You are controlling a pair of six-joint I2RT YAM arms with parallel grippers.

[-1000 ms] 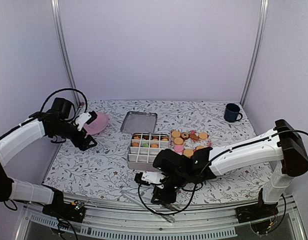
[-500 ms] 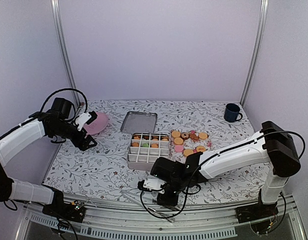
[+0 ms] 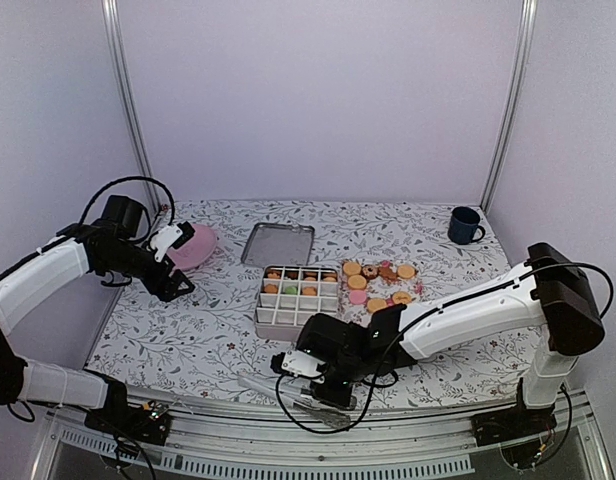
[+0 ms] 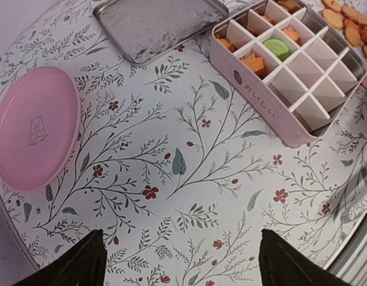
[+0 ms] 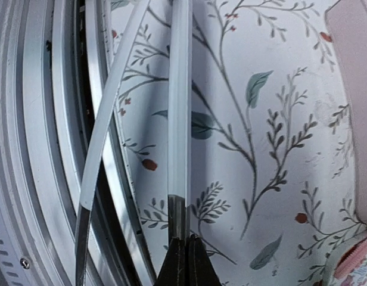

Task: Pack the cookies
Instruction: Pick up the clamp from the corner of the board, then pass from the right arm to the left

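Loose cookies (image 3: 380,280) lie on the cloth to the right of a pink divided box (image 3: 296,312). The box holds a few orange cookies (image 4: 253,62) and a green one (image 4: 276,47) in its far cells. More loose cookies (image 4: 349,19) show at the top right of the left wrist view. My right gripper (image 3: 326,390) is low at the table's front edge, shut on one arm of silver tongs (image 5: 180,101). The tongs' other arm (image 5: 106,131) splays to the left over the metal rail. My left gripper (image 4: 183,259) is open and empty above the cloth, left of the box.
A pink plate (image 3: 195,247) sits at the far left, also seen in the left wrist view (image 4: 34,131). A silver tin lid (image 3: 278,243) lies behind the box. A dark blue mug (image 3: 464,225) stands at the back right. The metal table rail (image 5: 34,149) runs along the front.
My right arm has barely shifted along the front edge, with the gripper now shut on the tongs. The left arm has not moved.
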